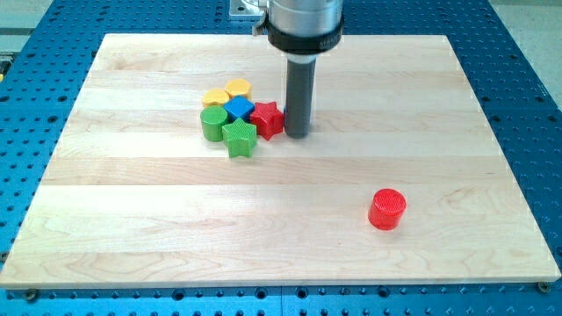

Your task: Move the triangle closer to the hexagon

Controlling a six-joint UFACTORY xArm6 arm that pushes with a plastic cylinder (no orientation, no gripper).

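A tight cluster of blocks sits at the upper middle of the wooden board [132,202]. A yellow hexagon [238,88] is at its top, with a second yellow block [216,97] of unclear shape at its lower left. A small blue block [238,109], which looks like a cube, lies just below the hexagon and touches it. A red star [268,119] is at the cluster's right. My tip [297,133] rests on the board right against the red star's right side.
A green cylinder [212,124] and a green star [239,138] form the cluster's lower left. A red cylinder [387,209] stands alone at the lower right. Blue perforated table surrounds the board.
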